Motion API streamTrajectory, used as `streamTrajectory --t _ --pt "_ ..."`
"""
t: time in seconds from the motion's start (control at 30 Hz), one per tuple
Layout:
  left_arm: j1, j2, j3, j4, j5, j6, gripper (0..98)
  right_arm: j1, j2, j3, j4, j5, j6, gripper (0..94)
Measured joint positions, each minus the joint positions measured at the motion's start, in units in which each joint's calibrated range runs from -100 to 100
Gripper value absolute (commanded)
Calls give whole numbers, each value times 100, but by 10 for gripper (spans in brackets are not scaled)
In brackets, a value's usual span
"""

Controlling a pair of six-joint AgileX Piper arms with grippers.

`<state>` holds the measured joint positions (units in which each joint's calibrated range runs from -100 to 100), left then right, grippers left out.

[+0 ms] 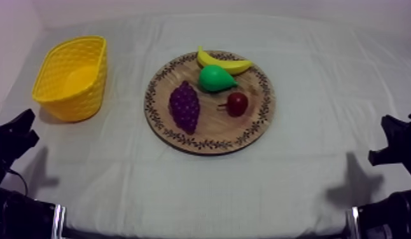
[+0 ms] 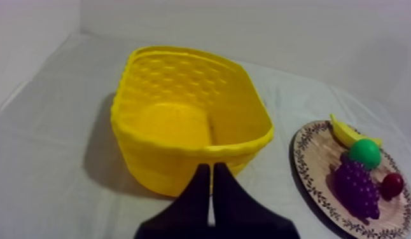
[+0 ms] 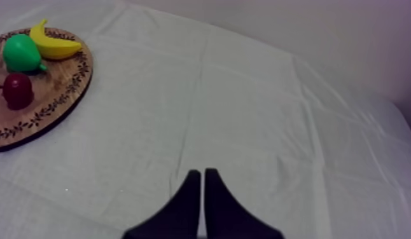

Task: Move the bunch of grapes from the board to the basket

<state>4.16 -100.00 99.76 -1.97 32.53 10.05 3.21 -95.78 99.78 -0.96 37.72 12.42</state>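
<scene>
Bunch of grapes [image 1: 184,106]: purple, knobbly, tapering to a point, lying flat on the left part of the wooden board [image 1: 211,130], apart from the other fruit.

Wooden board: round, visible grain, dark leaf pattern round the rim, at the middle of the table.

Also on the board:
- banana [image 1: 224,62], yellow, smooth, curved, at the far edge
- pear [image 1: 215,78], glossy green, touching the banana
- small red fruit [image 1: 237,103], shiny, with a stem, right of the grapes

Yellow basket [image 1: 87,102]: plastic, woven lattice walls, standing left of the board and well apart from it. Nothing lies between the two.

Cloth [image 1: 182,184]: grey-white, creased.

Left gripper [image 2: 211,170]: black fingers pressed together in a narrow wedge, holding nothing, just before the basket's near wall.

Right gripper [image 3: 202,173]: fingers likewise pressed together, over bare cloth, right of the board.
</scene>
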Motion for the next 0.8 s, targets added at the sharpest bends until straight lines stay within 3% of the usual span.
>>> streamTrajectory --t 0.27,0.53,0.8 --pt "27 27 0 0 -55 -374 0 0 0 0 0 0 0 3" --pt "169 786 -418 0 -680 -349 0 0 0 0 0 0 0 3" --pt "356 2093 -1747 -5 -736 -415 0 0 0 0 0 0 0 3"
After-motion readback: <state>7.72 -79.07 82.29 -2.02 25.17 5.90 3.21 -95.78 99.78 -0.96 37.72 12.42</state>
